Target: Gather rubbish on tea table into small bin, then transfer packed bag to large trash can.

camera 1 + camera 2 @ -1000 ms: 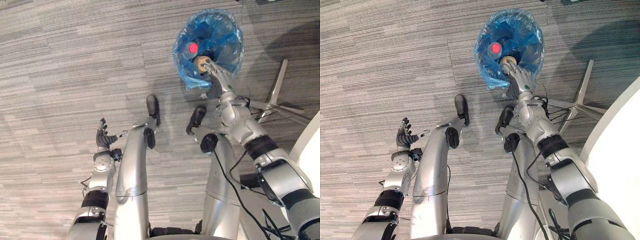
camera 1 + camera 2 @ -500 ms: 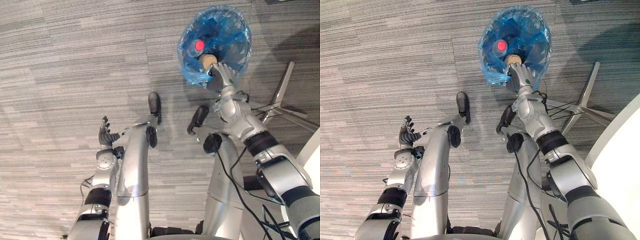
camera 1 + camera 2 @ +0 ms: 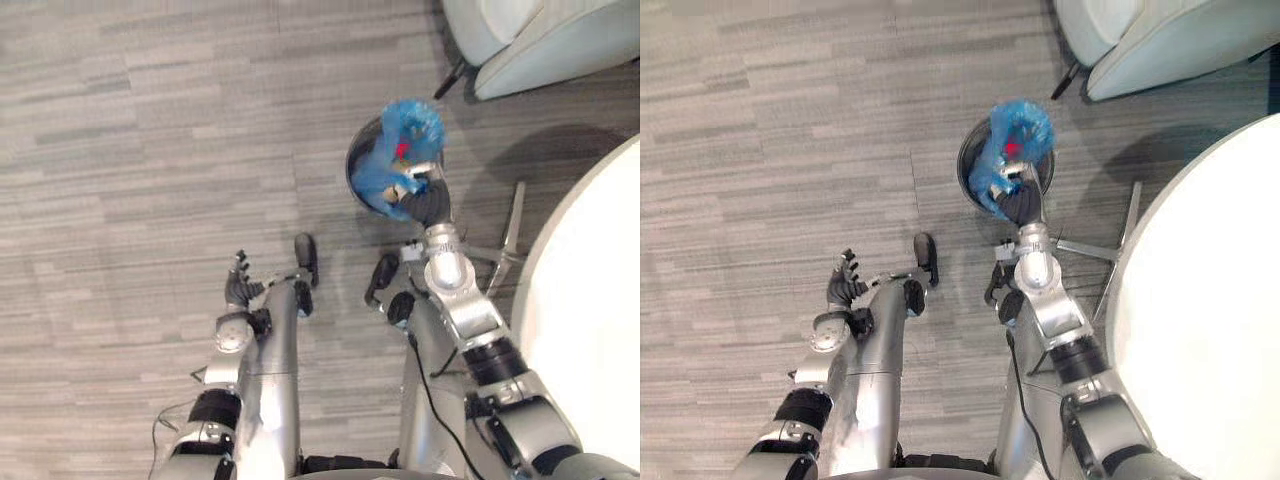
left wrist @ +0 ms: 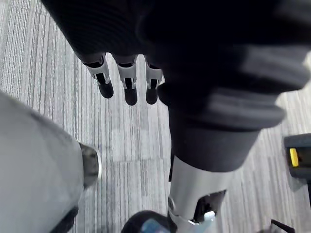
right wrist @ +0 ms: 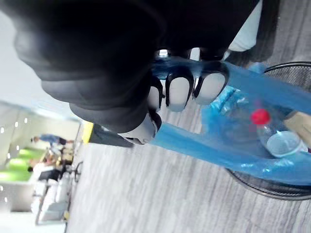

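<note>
My right hand (image 3: 428, 205) is shut on the gathered top of a blue plastic bag (image 3: 400, 160). The bag hangs bunched over a small black mesh bin (image 3: 354, 172) on the floor ahead of me. In the right wrist view my fingers (image 5: 180, 90) curl round the blue film (image 5: 228, 145). Inside the bag lie a clear bottle with a red cap (image 5: 260, 118) and a brown scrap. The bin's mesh rim (image 5: 265, 188) shows below the bag. My left hand (image 3: 238, 290) hangs low on my left over the carpet, open and holding nothing.
A white round table (image 3: 590, 300) fills the right side, and its metal foot (image 3: 512, 232) reaches toward the bin. A white armchair (image 3: 540, 35) stands behind the bin. Grey carpet stretches to the left.
The camera has risen and pulled back. The bag, which lay spread open with my right hand at its rim, is now bunched in that hand above the bin.
</note>
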You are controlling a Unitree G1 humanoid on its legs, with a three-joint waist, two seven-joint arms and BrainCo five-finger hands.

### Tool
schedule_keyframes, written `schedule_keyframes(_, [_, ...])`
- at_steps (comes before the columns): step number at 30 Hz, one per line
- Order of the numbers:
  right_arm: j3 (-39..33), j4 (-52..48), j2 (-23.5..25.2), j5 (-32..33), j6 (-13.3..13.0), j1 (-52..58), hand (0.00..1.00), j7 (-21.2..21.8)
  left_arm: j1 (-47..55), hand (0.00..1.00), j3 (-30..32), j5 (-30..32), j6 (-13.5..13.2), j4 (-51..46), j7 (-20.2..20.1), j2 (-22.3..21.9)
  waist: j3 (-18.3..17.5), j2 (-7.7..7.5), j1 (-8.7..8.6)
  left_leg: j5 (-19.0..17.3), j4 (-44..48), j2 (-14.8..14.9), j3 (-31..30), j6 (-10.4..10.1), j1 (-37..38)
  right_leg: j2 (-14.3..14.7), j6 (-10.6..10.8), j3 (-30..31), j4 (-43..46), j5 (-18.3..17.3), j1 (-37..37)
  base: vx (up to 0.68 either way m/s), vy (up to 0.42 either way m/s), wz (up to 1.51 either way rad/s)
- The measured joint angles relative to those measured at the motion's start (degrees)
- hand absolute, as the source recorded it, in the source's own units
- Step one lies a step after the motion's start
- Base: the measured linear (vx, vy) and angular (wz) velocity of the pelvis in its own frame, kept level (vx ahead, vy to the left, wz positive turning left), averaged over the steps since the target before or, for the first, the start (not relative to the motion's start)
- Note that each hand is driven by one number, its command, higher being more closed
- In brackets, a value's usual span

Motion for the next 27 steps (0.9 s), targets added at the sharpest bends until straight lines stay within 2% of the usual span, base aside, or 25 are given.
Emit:
schedule_keyframes(3, [0.43,-2.15,1.69,2.54,-0.16,5.53,1.0,1.58,3.54,0.0,0.09,0.5,0.14,1.13,-0.21,-0.64,-2.25,0.06,-0.15,0.7,-4.6,-0.32,0.71,0.35,7.79,0.6,0.08,-0.5,-4.84,0.95,7.75,0.13,-0.058,-0.01])
schedule_keyframes(6, [1.22,-2.42,3.12,5.02,-0.65,11.15,1.0,4.18,8.17,0.0,0.18,1.3,0.47,3.44,-1.32,-1.82,-7.88,0.1,-0.19,0.89,-9.96,-0.41,1.69,0.11,15.91,2.06,0.98,-0.18,-11.32,1.96,15.82,0.19,-0.039,-0.14])
schedule_keyframes(8, [1.19,-2.35,3.4,5.57,-1.04,13.42,1.0,5.54,9.15,0.0,0.0,2.27,0.53,6.46,-1.75,-1.86,-10.16,-0.05,-0.23,1.52,-13.89,-1.28,1.84,-0.75,20.68,2.4,1.64,0.31,-14.61,2.41,19.87,0.16,0.005,-0.13])
schedule_keyframes(10, [1.2,-1.96,3.24,5.57,-1.26,14.66,1.0,7.02,9.89,0.0,-0.11,3.21,0.73,9.81,-2.53,-1.52,-12.94,-0.05,-0.28,2.77,-17.52,-1.69,2.79,-0.39,24.4,3.24,1.63,1.26,-18.4,3.92,22.9,0.2,0.025,-0.25])
schedule_keyframes(14, [-0.63,2.45,2.81,5.5,-1.72,13.99,1.0,8.9,10.77,0.0,0.66,4.92,1.11,13.29,-3.41,-0.05,-13.33,0.06,-0.38,3.69,-21.11,-2.05,3.36,-0.25,30.59,4.81,2.16,3.78,-24.17,6.68,28.53,0.1,0.04,-0.34])
schedule_keyframes(17, [-0.9,3.12,2.54,5.49,-1.64,13.53,1.0,9.01,11.78,0.0,1.07,5.49,1.1,13.49,-3.69,1.13,-13.36,0.01,-0.35,3.7,-20.99,-2.24,3.38,-0.24,31.65,5.04,2.43,5.89,-24.62,7.78,28.98,0.02,0.049,-0.43])
schedule_keyframes(18, [-1.19,3.1,2.78,5.52,-1.64,13.27,1.0,9.01,11.8,0.0,1.37,5.5,1.11,13.46,-3.72,1.43,-13.37,-0.04,-0.43,4.04,-20.4,-3.04,3.05,0.28,31.77,4.42,3.05,6.92,-21.96,8.35,27.66,-0.06,0.047,-0.28])
schedule_keyframes(19, [-1.85,3.01,2.74,5.57,-1.65,13.24,1.0,8.99,11.83,0.0,2.27,5.51,1.08,13.02,-3.72,1.25,-13.4,0.13,-0.48,5.02,-20.96,-2.56,2.82,1.57,32.59,4.0,4.17,7.68,-19.17,7.48,27.44,-0.08,0.01,-0.19])
schedule_keyframes(20, [-1.89,2.85,2.75,5.58,-1.65,13.18,1.0,8.98,11.87,0.0,2.54,5.53,1.03,12.61,-3.7,1.39,-13.35,0.19,-0.52,5.02,-21.04,-2.6,2.84,1.65,33.13,3.51,4.02,7.8,-14.73,5.14,26.89,-0.14,-0.063,0.33])
schedule_keyframes(21, [-2.41,2.26,3.06,6.06,-1.78,13.17,1.0,8.79,11.76,0.0,2.63,5.52,0.96,10.91,-3.65,2.03,-13.36,-0.2,-0.75,4.96,-21.13,-3.41,1.35,1.74,34.07,1.93,4.5,8.24,-2.37,-0.26,27.24,-0.13,-0.082,0.57])
schedule_keyframes(22, [-2.54,1.66,3.12,6.1,-1.86,13.14,1.0,8.75,11.79,0.0,2.63,5.52,0.95,9.81,-3.62,2.35,-13.41,-0.28,-0.57,4.97,-21.06,-3.56,0.68,1.74,34.05,1.75,5.21,8.75,1.57,-1.71,27.91,-0.18,-0.104,0.86])
schedule_keyframes(23, [-2.56,0.63,3.33,6.17,-2.19,12.72,1.0,8.7,12.13,0.0,2.65,5.52,0.93,7.65,-3.57,2.45,-13.5,-0.43,-0.13,5.46,-20.8,-3.69,-0.72,1.56,33.61,1.73,6.98,9.47,5.78,-3.84,30.39,-0.21,-0.137,0.62])
schedule_keyframes(24, [-1.81,-0.29,3.58,6.24,-2.2,11.98,1.0,8.71,13.3,0.0,2.65,5.56,0.87,5.41,-3.56,2.48,-13.89,-0.98,0.13,6.3,-20.82,-3.95,-1.46,1.18,32.92,1.8,7.74,10.24,5.75,-4.61,32.69,-0.3,-0.19,0.58])
schedule_keyframes(25, [-0.92,-2.18,3.63,6.37,-2.37,10.61,1.0,8.67,14.93,0.0,2.8,5.57,0.85,2.19,-3.46,2.57,-14.44,-1.37,0.55,7.71,-20.76,-4.16,-2.33,0.32,31.03,2.59,7.31,10.98,0.3,-7.45,34.63,-0.29,-0.166,0.29])
schedule_keyframes(26, [-0.65,-3.33,3.32,6.73,-2.51,9.91,1.0,8.58,15.43,0.0,2.79,5.57,0.88,0.82,-3.44,2.51,-14.91,-0.93,1.16,8.84,-21.09,-3.94,-2.85,-0.16,29.77,3.64,6.1,10.93,-3.5,-8.69,35.11,-0.3,-0.124,0.06])
schedule_keyframes(27, [-0.47,-5.31,2.65,7.34,-3.24,8.61,1.0,8.25,16.97,0.0,2.31,5.57,0.81,-2.18,-3.4,1.19,-16.37,0.74,2.41,11.32,-23.69,-2.76,-3.37,-0.63,26.95,5.87,3.78,10.03,-11.73,-10.03,35.44,-0.33,-0.11,-0.04])
